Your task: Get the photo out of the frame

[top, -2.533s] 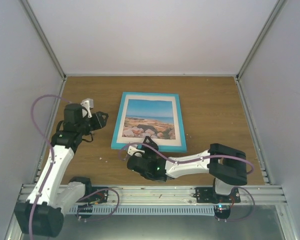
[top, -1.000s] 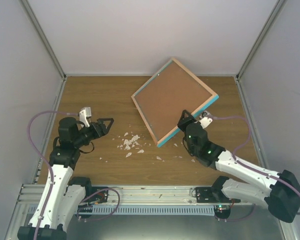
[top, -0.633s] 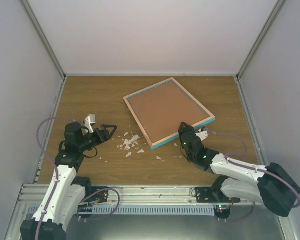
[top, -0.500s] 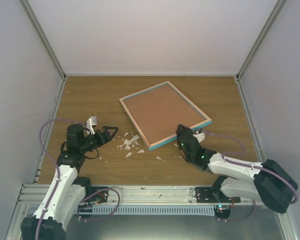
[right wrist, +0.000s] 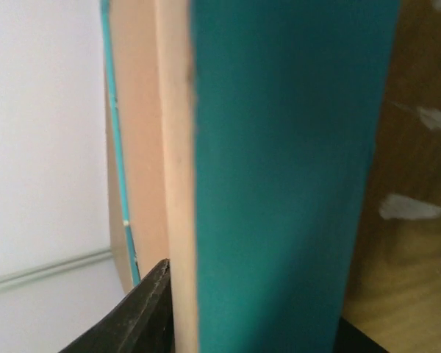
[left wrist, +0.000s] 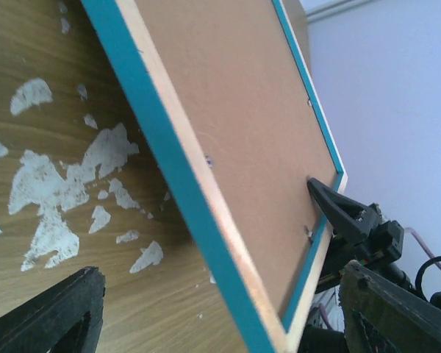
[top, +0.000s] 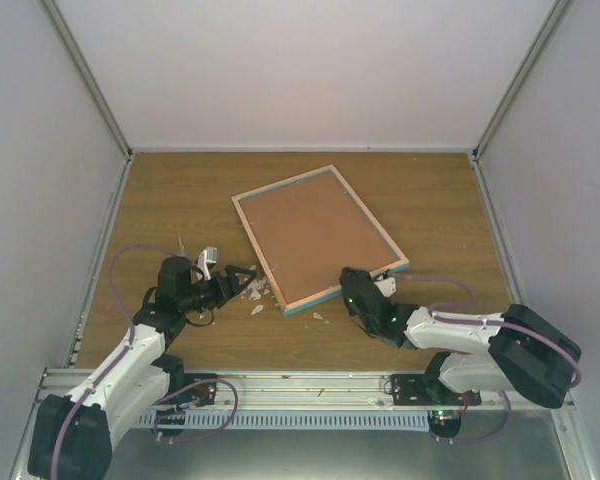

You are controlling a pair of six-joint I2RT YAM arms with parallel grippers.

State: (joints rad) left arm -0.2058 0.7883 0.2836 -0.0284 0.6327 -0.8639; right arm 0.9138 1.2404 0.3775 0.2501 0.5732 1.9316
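The frame (top: 315,235) is back-up, a brown panel edged in pale wood with a turquoise rim, and its near edge is tilted up off the table. My right gripper (top: 355,285) is shut on the near edge about midway along it. In the right wrist view the frame (right wrist: 279,147) edge fills the space between the fingers of the right gripper (right wrist: 250,323). My left gripper (top: 242,280) is open just left of the near left corner. In the left wrist view the frame (left wrist: 242,125) corner lies ahead between the fingers of the left gripper (left wrist: 220,316). The photo is hidden under the frame.
White flecks (top: 255,292) lie scattered on the wooden table (top: 180,200) beside the frame's near left corner, also seen as flecks (left wrist: 51,191) from the left wrist. White walls (top: 300,70) close in the table at the back and both sides.
The right arm has lowered the frame and carried it a little left. The left gripper has opened wider and moved right, close to the frame's near left corner.
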